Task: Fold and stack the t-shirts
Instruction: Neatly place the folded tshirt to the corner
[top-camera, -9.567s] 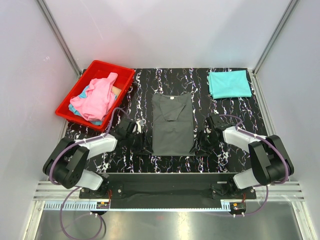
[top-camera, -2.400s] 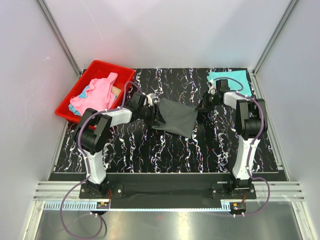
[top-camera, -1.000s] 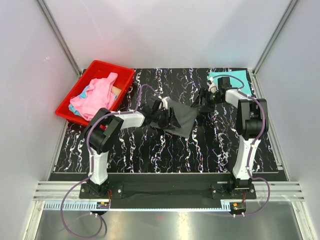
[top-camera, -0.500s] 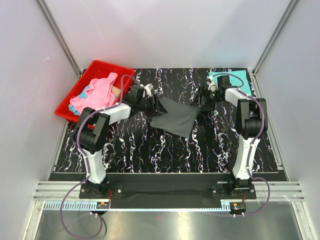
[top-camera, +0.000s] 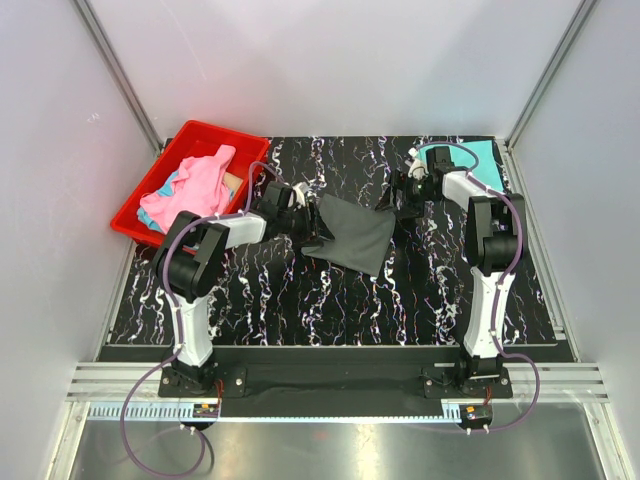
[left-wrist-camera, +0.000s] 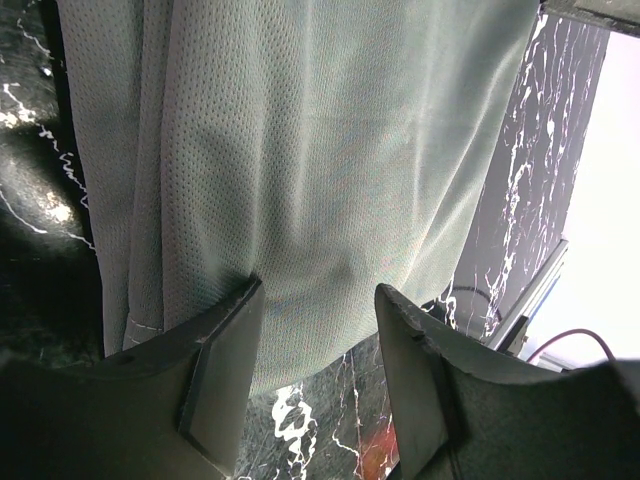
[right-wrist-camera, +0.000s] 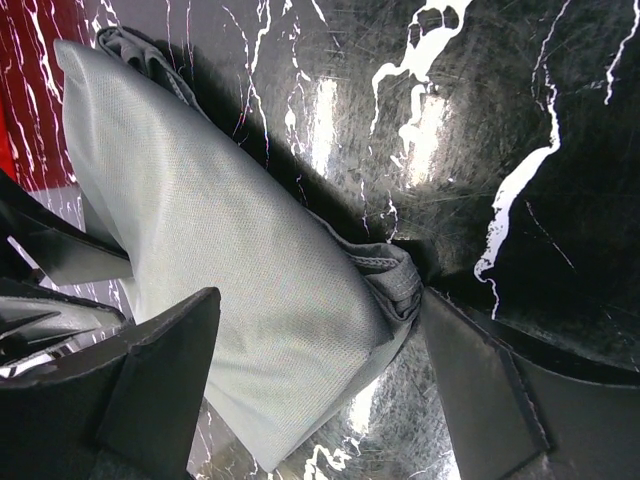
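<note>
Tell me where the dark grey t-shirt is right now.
In the top view the dark grey t-shirt lies folded mid-table, between the left gripper at its left edge and the right gripper at its far right corner.

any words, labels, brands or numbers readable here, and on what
None can be read.
The grey shirt, teal shirt, pink shirt and bin show no print.
The boards on the near rail are too small to tell whether they carry markings.
</note>
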